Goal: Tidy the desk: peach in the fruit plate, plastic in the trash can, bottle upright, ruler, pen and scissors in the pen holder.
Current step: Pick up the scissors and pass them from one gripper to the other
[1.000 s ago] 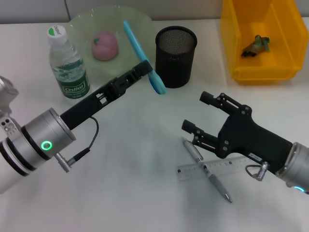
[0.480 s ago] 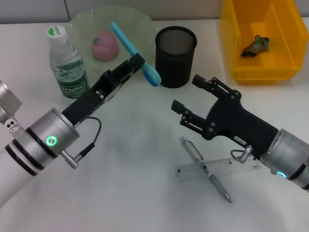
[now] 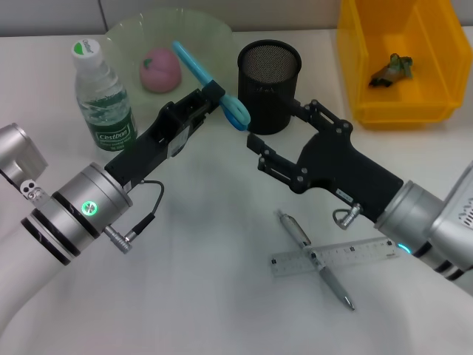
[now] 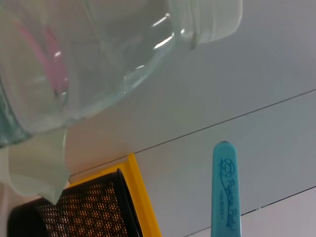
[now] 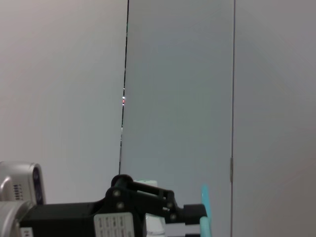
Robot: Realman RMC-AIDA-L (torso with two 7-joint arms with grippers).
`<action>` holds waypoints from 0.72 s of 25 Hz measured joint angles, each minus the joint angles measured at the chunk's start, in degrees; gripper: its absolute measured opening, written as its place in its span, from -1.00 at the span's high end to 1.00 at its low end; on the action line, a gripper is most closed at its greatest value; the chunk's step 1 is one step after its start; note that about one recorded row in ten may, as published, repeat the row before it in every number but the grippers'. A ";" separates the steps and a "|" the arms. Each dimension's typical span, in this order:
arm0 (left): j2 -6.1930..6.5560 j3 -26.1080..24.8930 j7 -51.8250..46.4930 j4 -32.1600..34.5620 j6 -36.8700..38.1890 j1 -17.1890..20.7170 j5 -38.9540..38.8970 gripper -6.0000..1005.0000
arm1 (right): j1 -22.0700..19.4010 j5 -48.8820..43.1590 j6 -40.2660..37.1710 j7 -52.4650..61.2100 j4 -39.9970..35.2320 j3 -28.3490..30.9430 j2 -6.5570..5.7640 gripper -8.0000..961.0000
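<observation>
My left gripper is shut on the blue scissors, held tilted in the air just left of the black mesh pen holder. The scissors' blue end shows in the left wrist view. My right gripper is open, close in front of the pen holder and right of the scissors. A pen lies across a clear ruler on the table. The pink peach sits in the green plate. The bottle stands upright. Crumpled plastic lies in the yellow bin.
The white desk's back edge meets a grey wall. Plate, bottle, pen holder and bin crowd the far side. The left gripper with the scissors shows in the right wrist view.
My right gripper has moved up and left, away from the pen and ruler to the front of the pen holder. The left gripper has lowered the scissors slightly and shifted them.
</observation>
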 joint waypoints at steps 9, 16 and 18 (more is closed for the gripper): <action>0.00 -0.47 -1.97 -1.37 -0.25 -0.49 0.06 0.48 | 2.35 -2.10 2.07 -1.77 0.40 2.01 0.00 -0.45; -0.01 -1.10 -2.51 -2.10 -0.17 -0.34 0.05 0.48 | 3.72 -2.82 4.76 -4.96 2.16 4.76 0.00 -0.44; 0.00 -1.32 -2.44 -2.14 -0.03 -0.31 0.05 0.49 | 4.24 -4.10 5.89 -4.97 2.44 6.24 0.00 -0.43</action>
